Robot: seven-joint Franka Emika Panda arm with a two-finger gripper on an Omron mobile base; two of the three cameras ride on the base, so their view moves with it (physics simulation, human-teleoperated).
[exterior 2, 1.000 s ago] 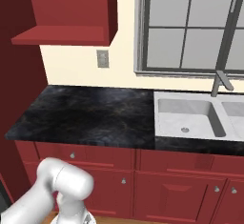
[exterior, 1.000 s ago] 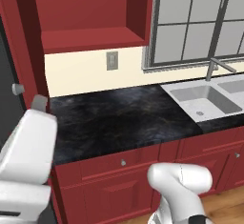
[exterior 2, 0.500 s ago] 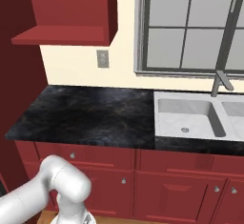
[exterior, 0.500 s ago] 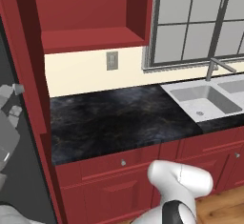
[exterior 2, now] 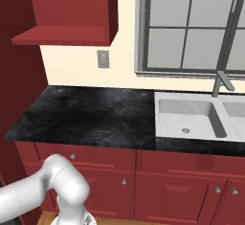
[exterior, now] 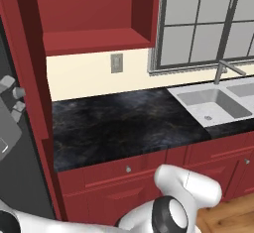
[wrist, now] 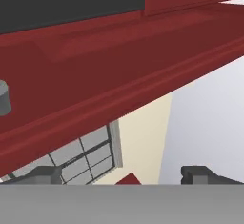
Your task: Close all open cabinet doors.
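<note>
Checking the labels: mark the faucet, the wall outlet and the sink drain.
faucet [exterior 2: 221, 83], right base view, upright stem.
wall outlet [exterior: 116, 63], left base view, plate centre.
sink drain [exterior 2: 185, 130], right base view, basin floor.

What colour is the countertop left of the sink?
The countertop is black with faint grey marbling, seen best in the right base view.

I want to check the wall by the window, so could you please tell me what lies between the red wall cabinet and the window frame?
In the right base view, bare cream wall separates the red wall cabinet from the window frame.
</note>
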